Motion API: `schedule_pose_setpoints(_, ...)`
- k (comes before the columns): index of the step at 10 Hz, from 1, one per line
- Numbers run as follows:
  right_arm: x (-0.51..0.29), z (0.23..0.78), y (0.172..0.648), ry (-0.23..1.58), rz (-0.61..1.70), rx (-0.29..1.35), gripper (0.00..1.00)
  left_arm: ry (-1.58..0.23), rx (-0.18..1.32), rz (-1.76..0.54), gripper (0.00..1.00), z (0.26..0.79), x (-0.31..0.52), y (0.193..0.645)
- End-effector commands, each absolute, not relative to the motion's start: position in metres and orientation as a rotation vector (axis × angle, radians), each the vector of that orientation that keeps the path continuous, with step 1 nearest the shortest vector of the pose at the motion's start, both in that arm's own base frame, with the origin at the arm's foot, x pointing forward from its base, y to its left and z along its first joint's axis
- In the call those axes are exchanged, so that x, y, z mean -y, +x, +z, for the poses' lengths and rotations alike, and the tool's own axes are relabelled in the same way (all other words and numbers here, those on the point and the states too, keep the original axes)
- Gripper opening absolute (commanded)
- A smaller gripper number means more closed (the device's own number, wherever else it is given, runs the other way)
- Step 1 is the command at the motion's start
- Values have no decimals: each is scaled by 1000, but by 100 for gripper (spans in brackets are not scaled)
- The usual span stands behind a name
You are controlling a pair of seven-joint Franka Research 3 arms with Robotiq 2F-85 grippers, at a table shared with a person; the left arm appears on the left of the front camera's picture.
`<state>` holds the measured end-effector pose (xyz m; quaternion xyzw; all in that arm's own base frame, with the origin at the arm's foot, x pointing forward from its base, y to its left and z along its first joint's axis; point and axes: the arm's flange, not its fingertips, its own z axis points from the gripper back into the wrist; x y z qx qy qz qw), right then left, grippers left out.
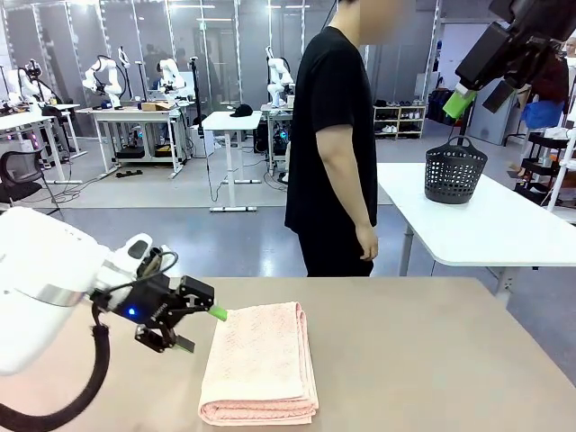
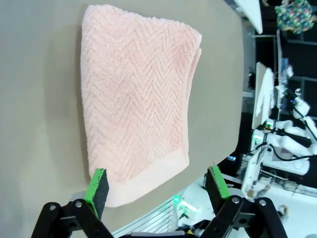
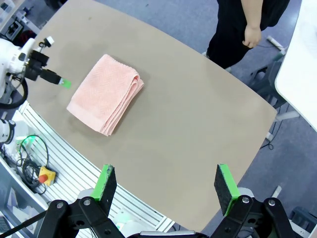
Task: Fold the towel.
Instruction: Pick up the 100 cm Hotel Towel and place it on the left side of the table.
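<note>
The salmon-pink herringbone terry towel (image 1: 259,364) lies folded in layers on the tan table (image 1: 432,360). It looks soft, light and floppy; best pinched at a stacked edge. The left gripper (image 1: 200,328) hovers beside it, jaws wide and empty; the right gripper (image 3: 166,191) hangs high, also wide and empty.

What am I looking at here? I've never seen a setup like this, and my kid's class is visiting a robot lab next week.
Two white robot arms share a tan table with a person standing at its far side. The front picture looks across the table from between the arms. The other two come from cameras on each arm's wrist, looking along its two green-padded fingers. A pink towel, already folded into a neat stack, lies on the table. The left gripper sits low beside the towel's left edge, fingers spread, holding nothing. The right gripper hangs high above the table, also open and empty.
</note>
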<state>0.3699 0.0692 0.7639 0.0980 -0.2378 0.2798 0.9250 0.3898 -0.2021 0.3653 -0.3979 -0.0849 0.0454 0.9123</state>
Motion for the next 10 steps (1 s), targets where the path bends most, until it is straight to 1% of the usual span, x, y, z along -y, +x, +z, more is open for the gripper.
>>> schedule_pose_setpoints(1,-68,764,371,200,570,486,100,-859,185,102,100,335,217,401)
schedule_pose_setpoints(2,-68,764,371,200,570,486,100,-889,188,123,100,326,221,400)
schedule_pose_setpoints(4,-68,764,371,200,570,486,100,-881,212,159,100,308,223,399)
schedule_pose_setpoints(7,-68,764,371,200,570,486,100,-841,216,148,100,313,199,386)
schedule_pose_setpoints(10,-68,764,371,200,570,486,100,-795,193,125,100,307,202,388)
